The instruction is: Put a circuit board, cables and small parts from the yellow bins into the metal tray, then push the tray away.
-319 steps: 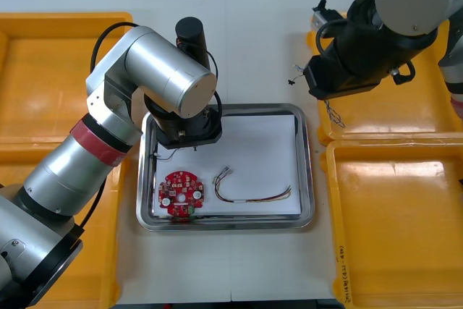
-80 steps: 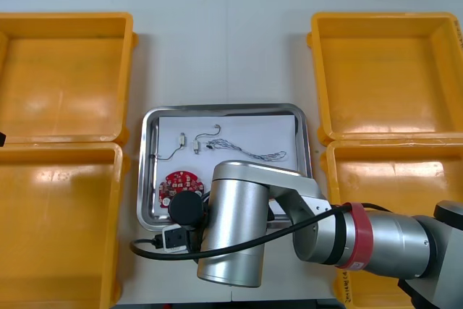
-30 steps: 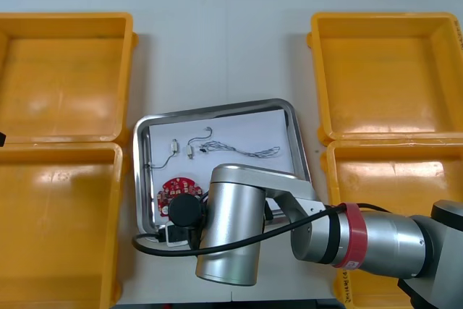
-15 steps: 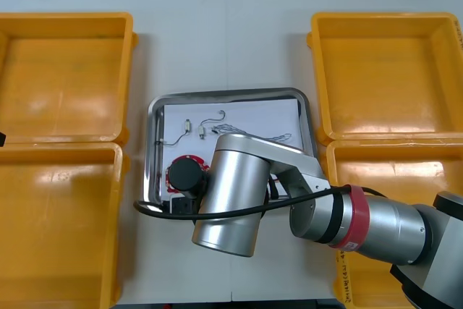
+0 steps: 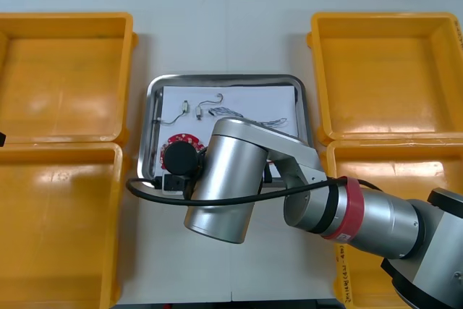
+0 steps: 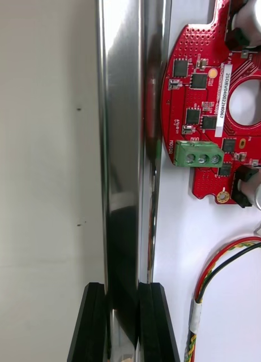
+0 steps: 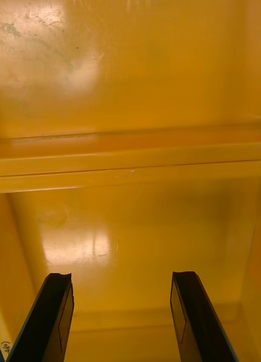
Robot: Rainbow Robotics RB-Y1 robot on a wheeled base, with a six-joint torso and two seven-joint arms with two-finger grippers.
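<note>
The left gripper [image 7: 122,317] is held with its fingers wide apart over a smooth, glossy bin [image 7: 130,113], apart from the tray, probably to be out of the way. The tray [image 5: 226,78], of shiny metal and white inside, is loaded. The round red board [image 6: 206,113] lies flat just inside its rim, a thin cable [image 6: 218,266] lies beside it, and small parts [image 5: 186,108] lie farther in. The rim is pinched between the fingers of the right gripper [image 6: 123,322], a hold judged to serve the push.

Metal tray [image 6: 122,141] mirror-shiny, smooth; yellow bins [image 5: 65,70] glossy plastic; table [image 5: 224,34] matt.
</note>
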